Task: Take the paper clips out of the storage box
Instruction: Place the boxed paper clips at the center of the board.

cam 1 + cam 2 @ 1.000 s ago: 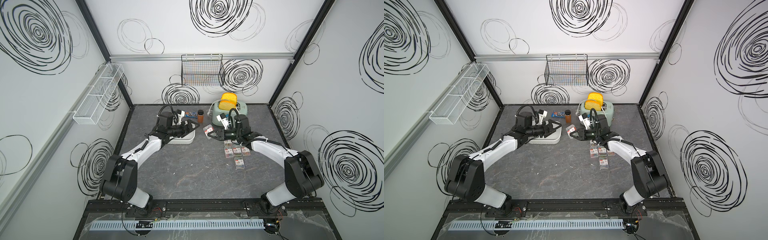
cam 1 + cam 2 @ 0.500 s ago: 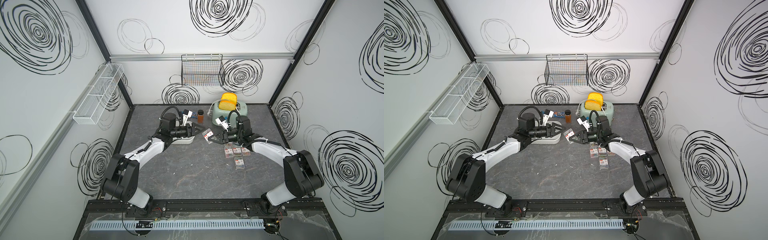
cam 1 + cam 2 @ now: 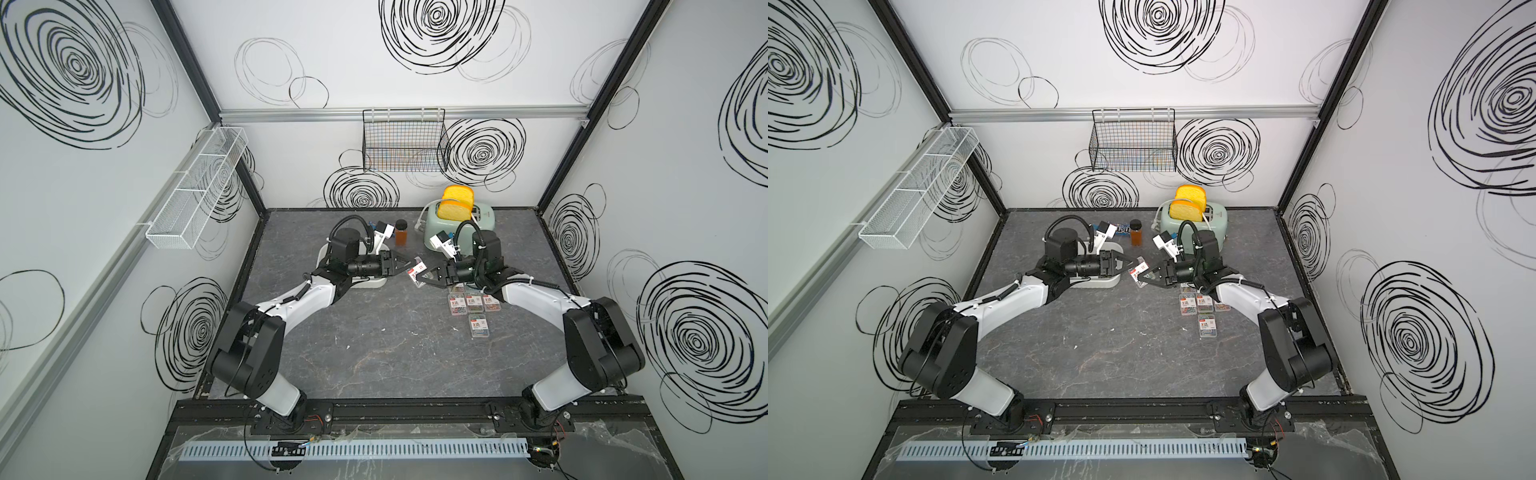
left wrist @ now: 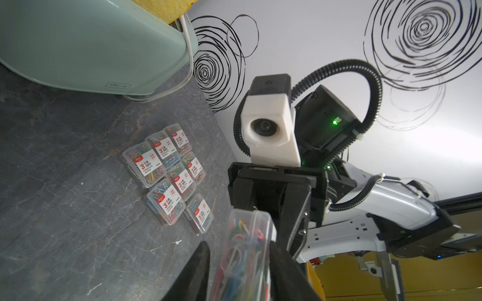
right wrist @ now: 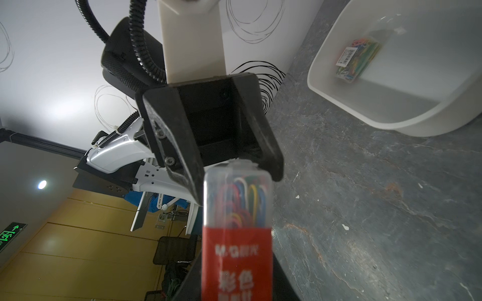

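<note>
Left pincer (image 3: 410,266) quit the storage box (image 5: 407,104), one paper-clip case (image 5: 357,58) inside.

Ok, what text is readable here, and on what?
"M&G", "彩色": red label of the held paper clip case.
"3", "PAPERCLIPS": labels on the laid-out cases.
Toaster badge: too small to read.
Green sign, barcode in the storage box: unreadable.

The left gripper (image 3: 1134,265) and right gripper (image 3: 1144,277) meet tip to tip, only the right one closed on one case (image 3: 1139,269), in front and left of the toaster (image 3: 1214,220). Loose cases (image 3: 1198,302) lie on the bench (image 3: 1100,357) directly in front of the toaster. The box (image 3: 1100,285) sits farther left, under the left arm (image 3: 1025,293).
</note>
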`<state>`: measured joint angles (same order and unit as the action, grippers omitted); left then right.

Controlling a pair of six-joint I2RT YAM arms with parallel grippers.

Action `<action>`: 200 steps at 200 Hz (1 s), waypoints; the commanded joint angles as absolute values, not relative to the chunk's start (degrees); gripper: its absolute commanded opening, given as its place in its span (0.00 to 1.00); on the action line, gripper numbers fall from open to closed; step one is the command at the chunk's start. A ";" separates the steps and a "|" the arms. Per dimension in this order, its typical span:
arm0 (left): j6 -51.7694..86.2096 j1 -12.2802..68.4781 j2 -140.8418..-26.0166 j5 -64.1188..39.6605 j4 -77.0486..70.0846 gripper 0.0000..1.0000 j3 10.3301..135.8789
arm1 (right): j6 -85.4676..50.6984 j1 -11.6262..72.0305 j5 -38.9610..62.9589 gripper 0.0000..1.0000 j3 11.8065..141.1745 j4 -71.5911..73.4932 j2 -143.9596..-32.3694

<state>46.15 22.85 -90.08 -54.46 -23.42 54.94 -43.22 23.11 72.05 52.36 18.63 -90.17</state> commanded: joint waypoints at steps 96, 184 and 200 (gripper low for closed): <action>46.65 23.96 -91.49 -55.49 -25.51 0.19 55.55 | -39.29 22.89 70.91 0.64 56.49 14.47 -91.07; 44.21 22.97 -93.75 -50.35 -8.72 0.16 63.20 | -16.71 21.07 46.65 0.90 59.81 -14.61 -82.40; 44.20 23.13 -94.60 -49.01 -5.44 0.16 64.78 | -13.16 23.12 36.87 0.88 60.47 -17.52 -80.99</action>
<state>45.41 23.24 -93.38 -51.24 -10.90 61.56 -22.06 20.84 52.29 58.54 -9.02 -84.01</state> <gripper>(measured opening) 0.285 0.894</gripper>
